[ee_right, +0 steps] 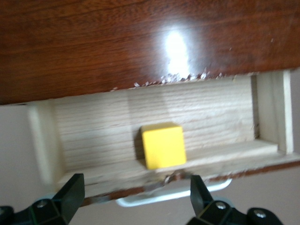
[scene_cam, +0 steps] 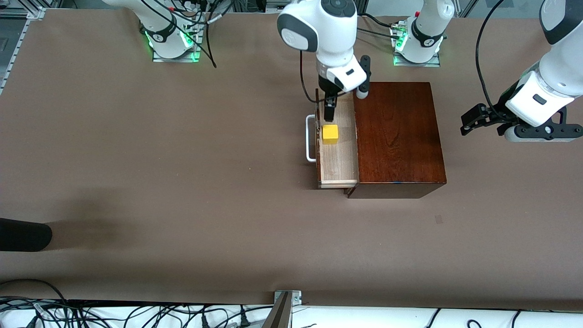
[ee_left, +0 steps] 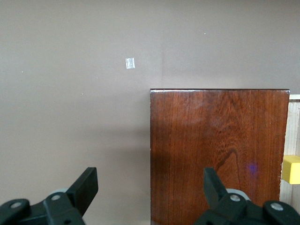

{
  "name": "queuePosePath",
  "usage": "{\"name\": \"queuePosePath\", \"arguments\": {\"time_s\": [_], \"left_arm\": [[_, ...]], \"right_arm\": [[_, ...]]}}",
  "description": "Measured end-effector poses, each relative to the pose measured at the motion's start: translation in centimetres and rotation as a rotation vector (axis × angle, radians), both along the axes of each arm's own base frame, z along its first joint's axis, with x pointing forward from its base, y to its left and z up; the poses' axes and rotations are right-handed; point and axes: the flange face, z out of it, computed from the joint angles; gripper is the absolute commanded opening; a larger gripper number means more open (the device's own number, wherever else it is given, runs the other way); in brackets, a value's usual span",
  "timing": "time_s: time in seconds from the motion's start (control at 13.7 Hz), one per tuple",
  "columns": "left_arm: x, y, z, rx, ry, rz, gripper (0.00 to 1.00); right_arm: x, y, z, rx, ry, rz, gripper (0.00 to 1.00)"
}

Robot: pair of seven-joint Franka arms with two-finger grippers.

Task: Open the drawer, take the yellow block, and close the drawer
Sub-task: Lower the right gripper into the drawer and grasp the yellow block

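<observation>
While the right gripper hides the drawer's end, fingers wide over the yellow block; left gripper waits — fingers wide.

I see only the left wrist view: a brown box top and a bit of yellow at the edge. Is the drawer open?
Observer: Yes, the drawer is pulled out, toward the right arm's end of the table.
Operator: Where is the yellow thing?
Observer: The yellow block sits in the drawer, not gripped.
Operator: And the right gripper?
Observer: The right gripper is open, over the drawer, just above the block.
</observation>
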Motion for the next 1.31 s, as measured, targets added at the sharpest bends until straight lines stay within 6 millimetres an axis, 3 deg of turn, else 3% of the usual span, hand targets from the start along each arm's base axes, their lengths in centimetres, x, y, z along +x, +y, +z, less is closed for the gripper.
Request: {"name": "queuePosePath", "arguments": {"time_s": [0.29,1.02,1.09,1.24,1.31], "left_arm": [[0.0,-0.3,0.3,-0.001,-0.007,-0.006,1.00],[0.0,-0.5,0.4,-0.001,-0.008,-0.008,1.00],[0.0,-0.5,0.4,-0.001,-0.008,-0.008,1.00],[0.0,-0.5,0.4,-0.001,-0.008,-0.009,1.00],[0.0,-0.7,0.4,-0.001,-0.008,-0.012,1.00]], "right_arm": [[2.5,-0.1,-3.4,-0.003,-0.010,0.086,1.00],[3.1,0.1,-8.1,-0.033,0.009,0.157,1.00],[3.2,0.2,-8.2,-0.027,0.005,0.158,0.87],[3.3,0.4,-8.3,-0.015,-0.003,0.159,0.18],[3.3,0.4,-8.3,-0.012,-0.005,0.159,0.00]]}}
